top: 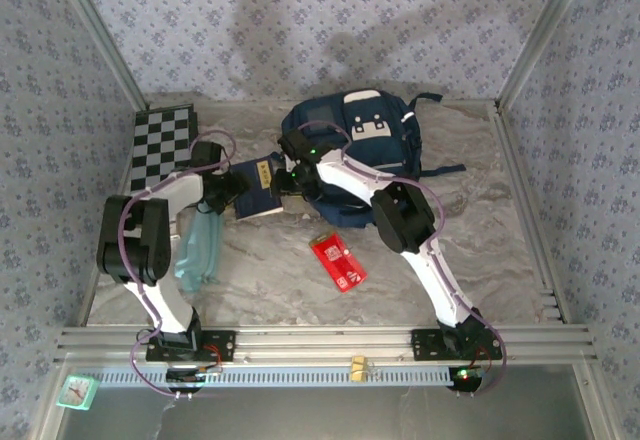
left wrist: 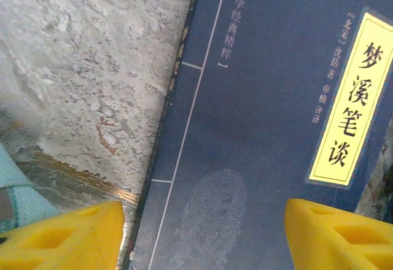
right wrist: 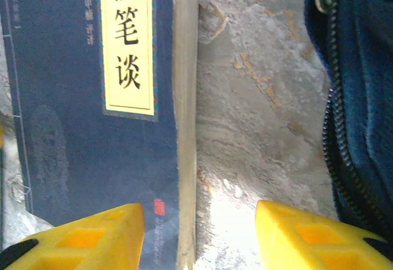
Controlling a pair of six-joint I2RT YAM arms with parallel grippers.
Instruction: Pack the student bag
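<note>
We see the student bag (top: 365, 135) lying on the marbled table (top: 480, 220) in the upper middle of the overhead view, a navy backpack with its white patch toward the top of the frame and a dark strap trailing to the right. Just left of it lies a dark blue book (top: 255, 188) with a yellow title label, and both arms reach in over it. The left gripper (top: 228, 192) sits at the book's left edge and the right gripper (top: 290, 175) at its right edge, between book and bag. In the left wrist view we find the left gripper (left wrist: 202, 239) with its yellow fingers (left wrist: 61, 239) spread wide at the bottom of the frame, one over the bare table and the other over the cover, the book's spine running between them; we cannot tell whether either finger touches it. In the right wrist view the right gripper (right wrist: 199, 239) is also spread, one finger over the cover at lower left and the other over the table at lower right, with the pale page edge between them and the bag's zipper along the right edge of the frame. Elsewhere in the overhead view, a checkered board (top: 163, 147) lies at upper left, a pale teal object (top: 198, 250) beside the left arm, and a red packet (top: 338, 261) in the middle, below the book.
</note>
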